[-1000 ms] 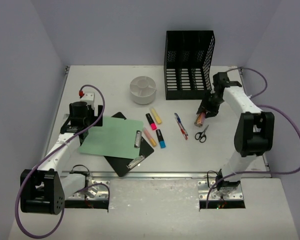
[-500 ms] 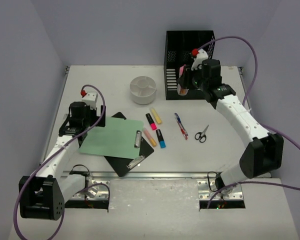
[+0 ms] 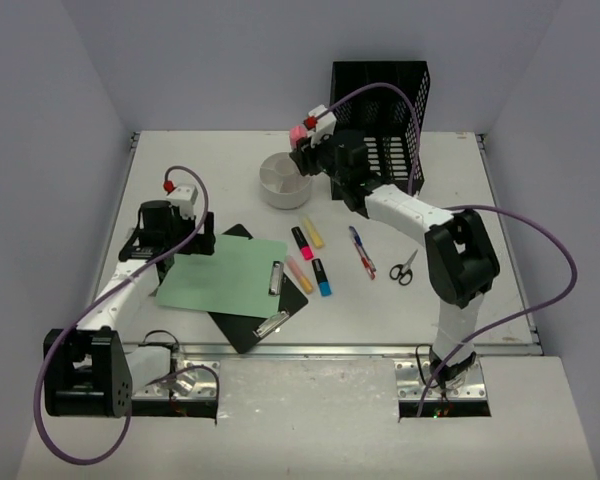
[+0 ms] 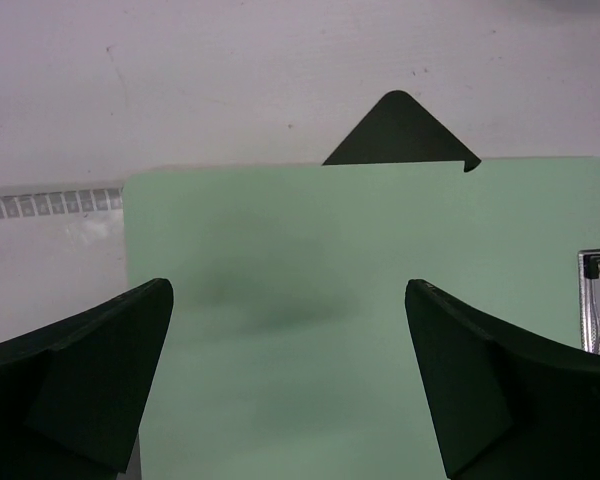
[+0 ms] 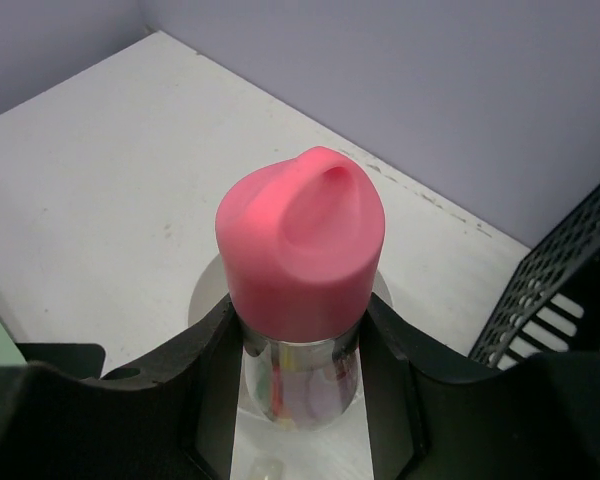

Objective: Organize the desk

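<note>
Beneath both arms, the desk [image 3: 210,160] spans the whole workspace, its silver rail along the near edge. Over the white cup [image 3: 280,185] toward the desk's far side, the right gripper [image 5: 300,372] is clamped on a clear, pink-capped bottle [image 5: 300,240], near the black file rack [image 3: 380,110]. The left gripper [image 4: 290,340] hangs with jaws spread wide and holding nothing above the green clipboard [image 4: 360,300], which overlaps a black clipboard [image 4: 400,130].

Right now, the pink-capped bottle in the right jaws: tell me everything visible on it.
The bottle has a clear, plastic-looking body under a matte pink cap, domed, with a dented slanted tip. Blurred coloured contents show through. It is held in the air, cap toward the wrist camera, the jaws of the right gripper clamping the clear body below the cap. Nothing else touches it; the round white cup lies beneath.
</note>
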### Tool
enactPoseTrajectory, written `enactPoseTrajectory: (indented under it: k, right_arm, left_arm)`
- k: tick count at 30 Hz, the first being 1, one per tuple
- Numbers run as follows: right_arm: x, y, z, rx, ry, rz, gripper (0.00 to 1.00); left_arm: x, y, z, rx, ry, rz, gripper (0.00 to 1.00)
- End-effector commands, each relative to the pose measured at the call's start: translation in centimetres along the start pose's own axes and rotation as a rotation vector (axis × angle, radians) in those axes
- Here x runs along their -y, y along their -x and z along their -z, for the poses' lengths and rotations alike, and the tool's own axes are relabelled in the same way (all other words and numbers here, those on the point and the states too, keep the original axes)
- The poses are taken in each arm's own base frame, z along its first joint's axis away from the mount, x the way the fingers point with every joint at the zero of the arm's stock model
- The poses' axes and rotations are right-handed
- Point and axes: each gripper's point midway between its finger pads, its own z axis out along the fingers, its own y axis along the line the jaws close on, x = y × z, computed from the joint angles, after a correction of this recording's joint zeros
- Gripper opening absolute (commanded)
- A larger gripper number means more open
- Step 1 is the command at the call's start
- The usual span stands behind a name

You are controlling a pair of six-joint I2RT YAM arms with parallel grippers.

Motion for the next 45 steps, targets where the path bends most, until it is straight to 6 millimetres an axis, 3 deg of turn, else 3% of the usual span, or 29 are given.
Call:
enactPoseTrajectory:
  k: [1, 4, 14, 40, 41, 45]
  right_arm:
    - [-0.6, 9.8, -0.9, 0.312, -0.008, 0.087, 0.01]
    - [-1.9, 9.7, -2.1, 0.326, 0.002, 0.092, 0.01]
    - [-1.7, 7.0, -4.9, 0.300, -0.052, 0.072, 0.01]
    - [-1.6, 2.0, -7.2, 0.218, -0.075, 0.010, 0.01]
    - [-1.6, 1.7, -7.2, 0.211, -0.075, -0.001, 0.02]
    - [-1.4, 1.2, -7.4, 0.189, -0.090, -0.026, 0.21]
  left_arm:
    - [-0.3, 2.6, 0.0, 0.047, -0.043, 0.052, 1.00]
    - [-0.7, 2.1, -0.4, 0.034, -0.041, 0.065, 1.00]
    - [-0.9, 1.9, -0.3, 0.032, -0.039, 0.067, 1.00]
    - [-0.9, 1.3, -0.6, 0.014, -0.045, 0.068, 1.00]
    - [-0.9, 1.2, -0.6, 0.011, -0.044, 0.068, 1.00]
    - [-1.0, 1.4, -0.6, 0.015, -0.037, 0.068, 1.00]
